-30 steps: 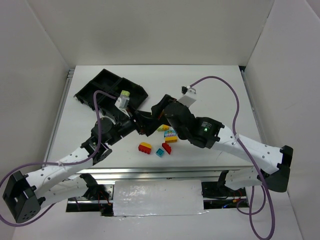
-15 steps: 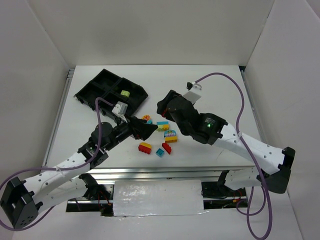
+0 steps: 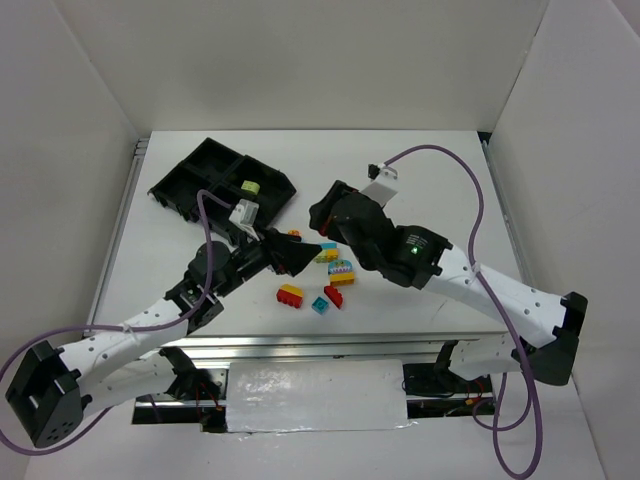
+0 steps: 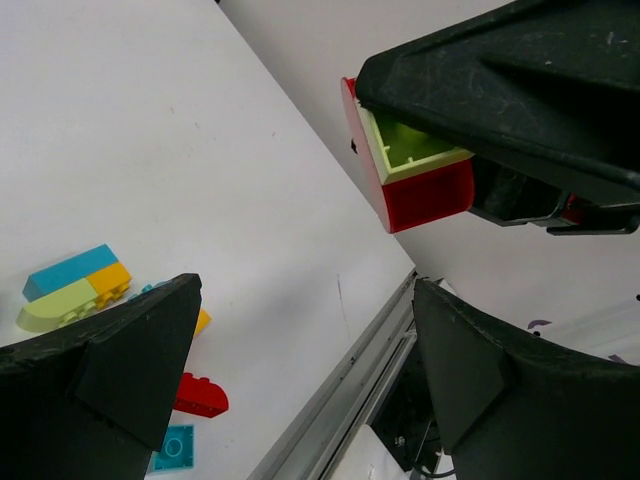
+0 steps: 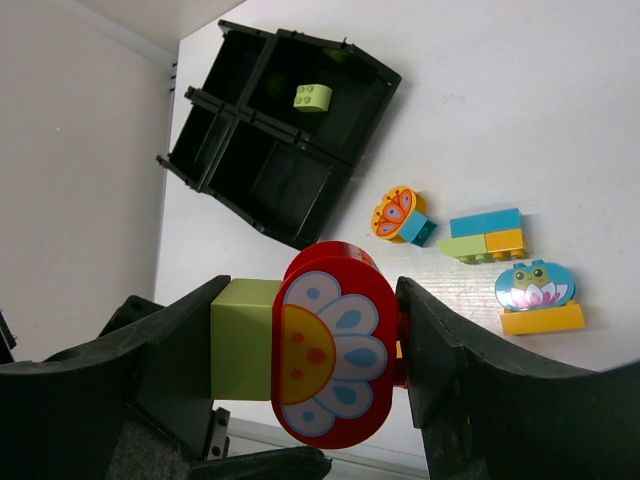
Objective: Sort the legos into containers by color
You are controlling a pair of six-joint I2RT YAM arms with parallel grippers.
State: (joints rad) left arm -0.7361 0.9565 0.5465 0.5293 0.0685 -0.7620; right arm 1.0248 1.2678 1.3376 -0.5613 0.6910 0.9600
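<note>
Carefully: the right gripper (image 5: 305, 360) clamps the red-and-green flower brick (image 5: 335, 345) in the air over the desk (image 4: 150, 150), just ahead of the wide-open left gripper (image 4: 305, 375), which should probably centre on the exposed end and close squarely before pulling.

White table (image 3: 440, 180), walled in white on three sides, metal rail along the near edge. Black tray (image 3: 200, 165) sits flat at the far left, turned at an angle to the table edges.

Loose bricks lie in a cluster near the table's middle, well apart from the tray:
- orange-teal brick (image 5: 398, 217), nearest the tray
- teal-green-yellow block (image 5: 486, 236), just beside it
- yellow brick with blue dome (image 5: 535, 295), next toward the near edge
- red-yellow brick (image 3: 291, 294), teal square (image 3: 320, 306) and red brick (image 3: 333, 296) in a row nearest the rail, the last two touching or nearly so.
</note>
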